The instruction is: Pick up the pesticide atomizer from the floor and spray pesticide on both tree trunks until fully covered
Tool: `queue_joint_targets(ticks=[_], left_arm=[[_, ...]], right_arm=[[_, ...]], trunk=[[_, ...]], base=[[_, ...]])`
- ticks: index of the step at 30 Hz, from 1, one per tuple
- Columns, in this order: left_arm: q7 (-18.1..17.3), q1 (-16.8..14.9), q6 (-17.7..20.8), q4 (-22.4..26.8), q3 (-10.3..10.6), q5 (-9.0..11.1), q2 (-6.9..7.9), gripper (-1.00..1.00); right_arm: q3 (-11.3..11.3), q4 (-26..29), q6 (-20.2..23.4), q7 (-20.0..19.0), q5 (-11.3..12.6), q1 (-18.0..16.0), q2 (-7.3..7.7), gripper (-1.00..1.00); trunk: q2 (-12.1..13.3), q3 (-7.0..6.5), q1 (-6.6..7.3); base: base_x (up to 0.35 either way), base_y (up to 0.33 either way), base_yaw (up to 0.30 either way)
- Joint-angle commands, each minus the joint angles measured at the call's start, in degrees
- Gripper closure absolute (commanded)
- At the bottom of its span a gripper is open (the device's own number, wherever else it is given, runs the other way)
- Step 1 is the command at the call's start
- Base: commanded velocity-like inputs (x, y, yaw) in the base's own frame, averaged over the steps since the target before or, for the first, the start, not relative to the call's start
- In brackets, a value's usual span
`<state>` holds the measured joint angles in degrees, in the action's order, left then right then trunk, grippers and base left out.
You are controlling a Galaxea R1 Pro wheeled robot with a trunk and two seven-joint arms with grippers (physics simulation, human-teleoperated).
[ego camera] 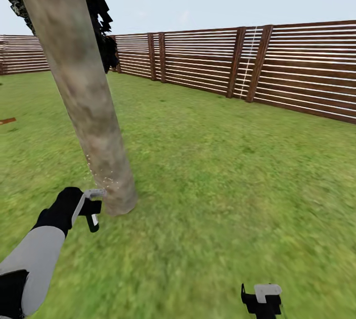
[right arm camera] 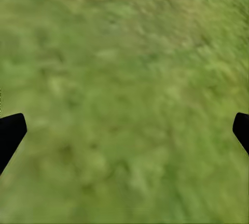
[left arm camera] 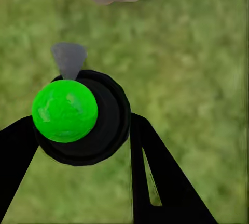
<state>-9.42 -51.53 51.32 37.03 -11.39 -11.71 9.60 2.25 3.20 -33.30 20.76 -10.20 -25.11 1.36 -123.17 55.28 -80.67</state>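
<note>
pesticide atomizer [left arm camera: 78, 117] apparently in left gripper [left arm camera: 83, 146], beside tree trunk [ego camera: 81, 87]

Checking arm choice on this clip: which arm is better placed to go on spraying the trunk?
Left. The left gripper holds the pesticide atomizer close to the base of the tree trunk, where pale specks dot the bark. The right gripper is open over the grass, farther from the trunk.

A thick, mottled beige-grey tree trunk [ego camera: 81, 92] rises tilted from the lawn [ego camera: 222, 171], with pale specks near its base. The pesticide atomizer [left arm camera: 78, 115], dark with a bright green round top, sits between black fingers [left arm camera: 161, 182] just beside that base.
</note>
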Motion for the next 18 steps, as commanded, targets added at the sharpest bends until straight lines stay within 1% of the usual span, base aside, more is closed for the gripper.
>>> queue_joint_targets(ticks=[1, 2, 4, 7, 14, 17, 18], left_arm=[[-0.52, -0.06, 0.19, 0.06, -0.21, -0.71, -0.32, 1.0], [-0.52, -0.06, 0.18, 0.06, -0.21, -0.75, -0.91, 1.0], [-0.52, -0.06, 0.21, 0.06, -0.21, -0.77, -1.39, 1.0], [-0.52, -0.06, 0.27, 0.06, -0.22, -0.76, -1.44, 1.0], [-0.56, -0.08, 0.33, 0.08, -0.21, -0.76, -1.43, 1.0], [-0.59, -0.15, 1.08, 3.75, -0.2, -0.64, -2.33, 1.0], [-0.6, -0.15, 2.83, 5.1, -0.16, -0.71, -2.69, 1.0]], right_arm=[[0.23, -0.04, 0.08, 0.59, -0.52, -0.03, 0.02, -1.0], [0.22, -0.04, 0.08, 0.59, -0.52, -0.03, 0.02, -1.0], [0.22, -0.04, 0.08, 0.59, -0.52, -0.03, 0.04, -1.0], [0.21, -0.04, 0.08, 0.59, -0.52, -0.03, 0.04, -1.0], [0.21, -0.04, 0.08, 0.59, -0.52, -0.03, 0.04, -1.0], [0.21, -0.04, 0.08, 0.59, -0.52, -0.03, 0.04, -1.0], [0.21, -0.04, 0.08, 0.59, -0.52, -0.03, 0.04, -1.0]], trunk=[[-0.02, 0.05, -0.02], [-0.02, 0.05, -0.02], [-0.02, 0.05, -0.02], [-0.02, 0.05, -0.02], [-0.02, 0.05, -0.02], [-0.02, 0.05, -0.02], [-0.02, 0.05, -0.02]], base=[[0.282, -0.155, 0.271], [0.252, -0.178, 0.275], [0.116, -0.237, 0.277], [0.006, -0.273, 0.237], [-0.057, -0.272, 0.027], [0.201, -0.193, 0.0], [0.285, -0.108, 0.0]])
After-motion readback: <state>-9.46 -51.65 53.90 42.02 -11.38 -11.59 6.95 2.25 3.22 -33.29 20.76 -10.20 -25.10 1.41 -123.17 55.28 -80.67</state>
